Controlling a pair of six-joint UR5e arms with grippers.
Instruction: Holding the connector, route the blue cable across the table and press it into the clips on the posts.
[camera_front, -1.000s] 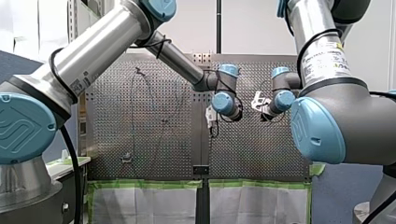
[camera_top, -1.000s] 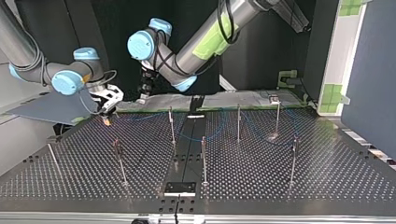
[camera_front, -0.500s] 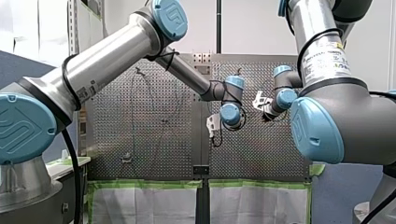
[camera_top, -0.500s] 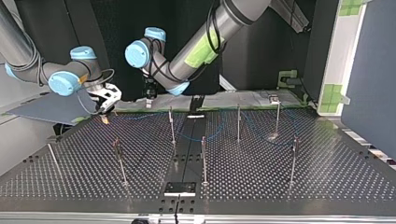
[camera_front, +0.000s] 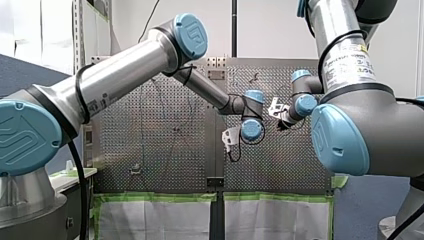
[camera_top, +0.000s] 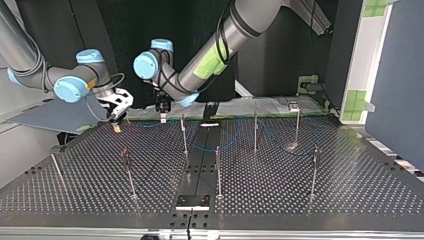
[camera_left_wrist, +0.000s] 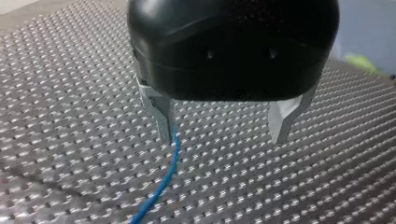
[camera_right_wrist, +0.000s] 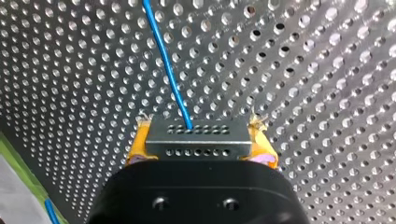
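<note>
In the right wrist view my right gripper is shut with its yellow pads on a grey metal connector. The blue cable runs out of it over the perforated table. My left gripper is black with metal fingers; it is open just above the table, and the blue cable passes along the inner side of one finger, ungripped. In the top view my left gripper hangs near the far edge, close beside my right gripper. Loose cable lies among the posts.
Several thin upright posts stand over the table, such as one post and another post. A black strip with a small plate runs down the middle. Green-taped panels stand beyond the top view's right.
My left arm has swung its gripper down toward the table and nearer my right gripper. My right gripper has stayed almost in place with the connector.
</note>
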